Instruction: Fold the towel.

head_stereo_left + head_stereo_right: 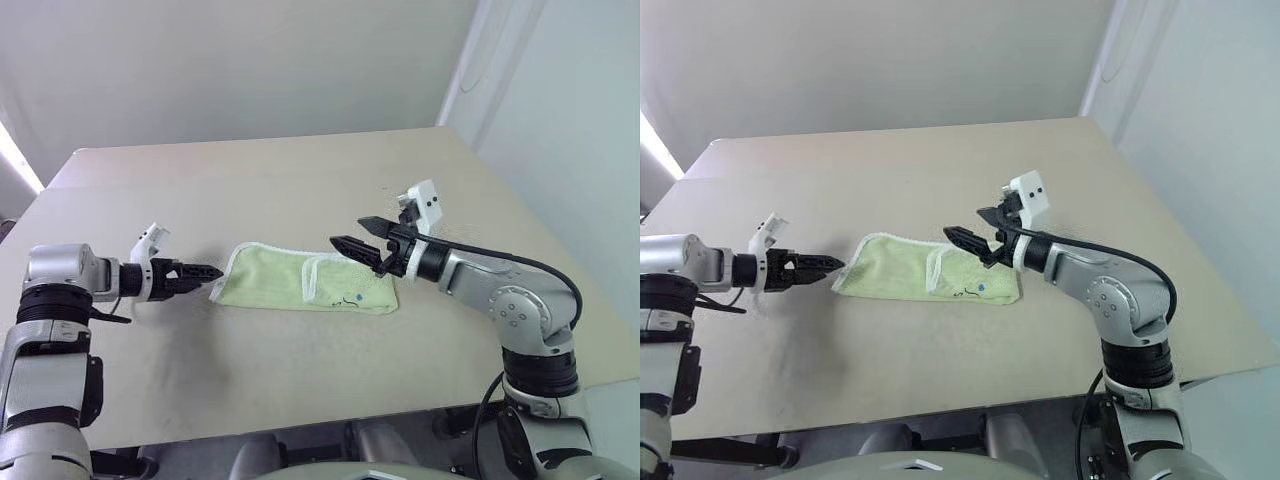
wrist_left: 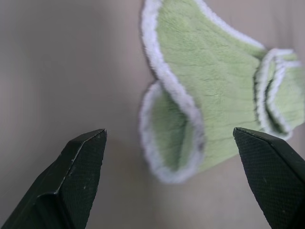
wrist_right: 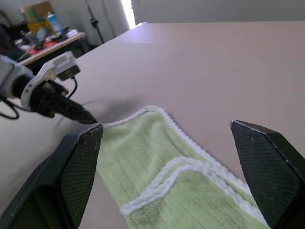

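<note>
**A:** Beige counter (image 1: pixel 300 180), pale walls behind. What sits at the left?

**B:** Left claw (image 1: pixel 205 272), spread wide and empty, just beside the towel's (image 1: pixel 290 280) left end, where the cloth loops open.

**A:** And the towel?

**B:** Mid-counter, a narrow folded strip with layered white edging; its logo (image 1: pixel 358 298) faces up near the right end.

**A:** Further right?

**B:** Right claw (image 1: pixel 352 236), also wide, hangs above that end, gripping nothing.

**A:** Progress?

**B:** Mostly folded, I'd judge; perhaps one more fold or tidying remains.

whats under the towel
The towel lies folded on the bare table. Its upper layer covers the lower one; anything between the layers is hidden.
</note>
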Available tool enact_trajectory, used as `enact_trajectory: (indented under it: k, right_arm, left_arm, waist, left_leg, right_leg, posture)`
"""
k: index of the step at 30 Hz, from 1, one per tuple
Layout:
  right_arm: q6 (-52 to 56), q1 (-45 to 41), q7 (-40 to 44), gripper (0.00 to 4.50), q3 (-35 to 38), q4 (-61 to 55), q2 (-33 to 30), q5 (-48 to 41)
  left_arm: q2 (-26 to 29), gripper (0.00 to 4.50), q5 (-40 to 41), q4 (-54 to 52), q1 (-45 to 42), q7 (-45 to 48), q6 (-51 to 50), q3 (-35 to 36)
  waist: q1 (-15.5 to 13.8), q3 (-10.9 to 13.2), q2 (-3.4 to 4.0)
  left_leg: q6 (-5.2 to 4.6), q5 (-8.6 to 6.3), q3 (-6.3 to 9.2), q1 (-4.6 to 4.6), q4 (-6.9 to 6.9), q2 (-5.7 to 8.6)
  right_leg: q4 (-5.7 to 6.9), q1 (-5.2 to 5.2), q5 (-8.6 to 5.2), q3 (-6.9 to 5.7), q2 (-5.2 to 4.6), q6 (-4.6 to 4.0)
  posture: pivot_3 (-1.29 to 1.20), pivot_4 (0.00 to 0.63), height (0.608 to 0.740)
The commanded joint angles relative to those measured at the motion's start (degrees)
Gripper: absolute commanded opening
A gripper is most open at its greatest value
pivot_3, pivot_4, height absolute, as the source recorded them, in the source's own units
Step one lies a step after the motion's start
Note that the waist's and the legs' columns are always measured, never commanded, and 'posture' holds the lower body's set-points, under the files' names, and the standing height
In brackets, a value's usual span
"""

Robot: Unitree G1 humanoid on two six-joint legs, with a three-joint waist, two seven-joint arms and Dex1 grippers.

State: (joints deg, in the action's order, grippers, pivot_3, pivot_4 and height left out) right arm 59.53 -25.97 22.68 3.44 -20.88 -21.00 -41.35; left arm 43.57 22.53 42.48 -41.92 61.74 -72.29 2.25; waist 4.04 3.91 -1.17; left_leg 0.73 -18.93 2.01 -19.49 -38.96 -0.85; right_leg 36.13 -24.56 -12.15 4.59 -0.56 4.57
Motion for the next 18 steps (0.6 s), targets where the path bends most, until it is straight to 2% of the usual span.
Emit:
enact_trajectory:
  k: [1, 7, 18]
  right_arm:
    - [0.0, -0.2, -1.8, 4.46, 1.6, -0.9, 0.7, -0.4]
    - [-0.5, 0.3, -3.9, 4.46, 1.7, 0.0, 0.4, 1.0]
    - [-0.5, 0.2, -5.6, 4.46, 1.8, 0.7, 0.7, 1.5]
  left_arm:
    - [-0.9, 4.5, 1.2, 2.4, -2.9, -2.5, -2.2, 3.1]
    - [-3.0, 4.5, 1.8, 5.6, -3.4, -6.0, -2.7, 5.8]
    - [-6.9, 4.5, 3.9, -0.3, -2.5, -5.3, -7.5, 4.1]
  waist:
    - [0.0, 0.0, 0.0]
    - [-0.2, 0.0, 0.01]
    - [-0.7, 0.0, 0.06]
  left_leg:
    - [0.0, 0.0, 0.0, 0.0, 0.0, 0.0]
    - [0.01, 0.0, 0.0, 0.03, -0.01, 0.03]
    - [0.03, 0.01, 0.0, 0.02, -0.04, 0.11]
  right_leg:
    - [0.0, 0.0, 0.0, 0.0, 0.0, 0.0]
    - [0.01, 0.03, 0.0, 0.01, -0.03, 0.0]
    - [-0.06, 0.1, -0.01, 0.03, -0.1, -0.01]
  posture:
    - [0.0, 0.0, 0.712]
    - [0.0, 0.0, 0.712]
    - [0.0, 0.0, 0.712]
